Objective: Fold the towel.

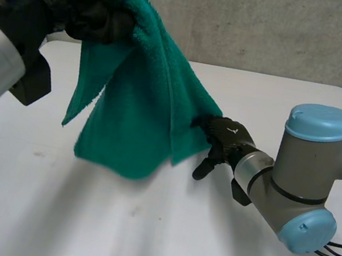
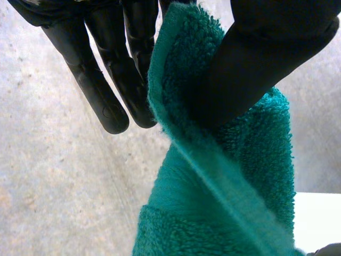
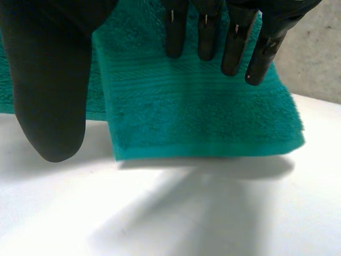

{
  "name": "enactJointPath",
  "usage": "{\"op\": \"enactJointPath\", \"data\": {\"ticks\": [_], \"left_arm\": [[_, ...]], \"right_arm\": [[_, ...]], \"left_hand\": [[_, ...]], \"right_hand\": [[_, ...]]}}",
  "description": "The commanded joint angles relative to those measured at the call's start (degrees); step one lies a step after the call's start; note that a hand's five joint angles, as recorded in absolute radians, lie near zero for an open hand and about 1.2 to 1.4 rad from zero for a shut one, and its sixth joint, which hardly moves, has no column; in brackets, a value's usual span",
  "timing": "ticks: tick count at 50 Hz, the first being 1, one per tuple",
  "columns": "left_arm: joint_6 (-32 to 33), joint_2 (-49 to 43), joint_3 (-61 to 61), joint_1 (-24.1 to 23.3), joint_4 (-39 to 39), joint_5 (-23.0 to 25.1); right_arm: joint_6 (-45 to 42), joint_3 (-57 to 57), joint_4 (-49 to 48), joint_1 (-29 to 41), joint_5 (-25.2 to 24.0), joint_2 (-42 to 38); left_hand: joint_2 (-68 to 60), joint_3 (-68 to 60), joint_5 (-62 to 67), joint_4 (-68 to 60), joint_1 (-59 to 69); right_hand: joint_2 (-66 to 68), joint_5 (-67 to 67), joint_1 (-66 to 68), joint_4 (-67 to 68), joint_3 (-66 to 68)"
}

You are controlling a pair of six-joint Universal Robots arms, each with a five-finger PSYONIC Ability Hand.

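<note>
Green towel (image 1: pixel 137 115) aloft in left hand (image 1: pixel 99 17)

The left arm (image 1: pixel 7 39) reaches up high, and its left hand (image 1: pixel 102 13) pinches the towel (image 1: pixel 140 116) between the thumb (image 2: pixel 250 69) and one finger, the other fingers (image 2: pixel 106 90) straight. The right arm (image 1: pixel 302 171) lies low. Its right hand (image 1: pixel 223 140) is spread with straight fingers and the thumb set apart, perhaps just touching the cloth.

The head view looks down from above and behind onto the bench (image 1: pixel 138 241); each wrist view sits close, looking along its own fingers (image 2: pixel 96 90), all sharing the towel (image 1: pixel 140 116).
</note>
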State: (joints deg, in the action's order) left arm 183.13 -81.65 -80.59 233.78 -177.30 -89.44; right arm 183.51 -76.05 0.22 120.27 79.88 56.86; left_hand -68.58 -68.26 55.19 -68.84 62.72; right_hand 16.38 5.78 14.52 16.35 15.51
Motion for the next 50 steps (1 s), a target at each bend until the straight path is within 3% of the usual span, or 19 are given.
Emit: {"op": "enactJointPath", "data": {"ticks": [1,7,21,28,42,46,48,49,50], "left_arm": [[0.12,2.46,-0.09,-1.22,0.20,-0.04],[0.12,2.81,-0.09,-1.66,0.20,-0.12],[0.12,3.51,-0.71,-5.70,0.64,-1.71],[0.12,3.69,-0.88,-7.63,0.55,-2.94],[0.03,6.76,-0.71,-9.74,0.55,-4.87],[-0.14,6.85,-0.71,-9.83,0.55,-5.05],[-0.41,6.76,-0.71,-9.74,0.55,-5.05],[-0.41,6.68,-0.79,-9.66,0.55,-5.05],[-0.41,6.68,-0.80,-9.65,0.55,-5.05]], "right_arm": [[0.36,1.78,0.22,3.48,-0.43,-0.35],[1.15,2.48,0.04,7.34,-0.08,-1.58],[15.21,6.35,0.04,10.51,-0.78,-5.09],[19.25,11.62,-0.13,15.08,0.01,-10.36],[26.11,19.79,-0.05,17.46,0.71,-16.17],[27.08,20.50,-0.05,17.72,0.54,-16.35],[27.69,20.68,0.04,17.89,0.54,-16.43],[27.87,20.59,0.04,17.89,0.62,-16.35],[28.04,20.59,0.13,17.89,0.71,-16.35]], "left_hand": [[-11.42,-11.74,14.81,-11.16,17.28],[-11.42,-11.74,14.81,-11.16,17.28],[-11.42,-11.74,14.81,-11.16,17.28],[-11.42,-11.74,14.81,-11.16,17.28],[-11.42,-11.74,14.81,-11.16,17.28],[-11.42,-11.74,14.81,-11.16,17.28],[-11.42,-11.74,14.81,-11.16,17.28],[-11.42,-11.74,14.81,-11.16,17.28],[-11.42,-11.74,14.81,-11.16,17.28]], "right_hand": [[-2.09,-1.49,-0.23,-2.06,-1.23],[-2.60,-1.99,-0.73,-2.56,-1.73],[-1.93,-1.32,-0.06,-1.89,-1.06],[-1.25,-0.65,0.61,-1.22,-0.38],[1.09,1.70,2.96,1.13,1.96],[21.56,22.17,23.43,21.60,22.43],[53.95,54.56,55.82,53.99,54.82],[63.52,64.13,65.39,63.56,64.39],[63.62,64.22,65.48,63.65,64.48]]}}
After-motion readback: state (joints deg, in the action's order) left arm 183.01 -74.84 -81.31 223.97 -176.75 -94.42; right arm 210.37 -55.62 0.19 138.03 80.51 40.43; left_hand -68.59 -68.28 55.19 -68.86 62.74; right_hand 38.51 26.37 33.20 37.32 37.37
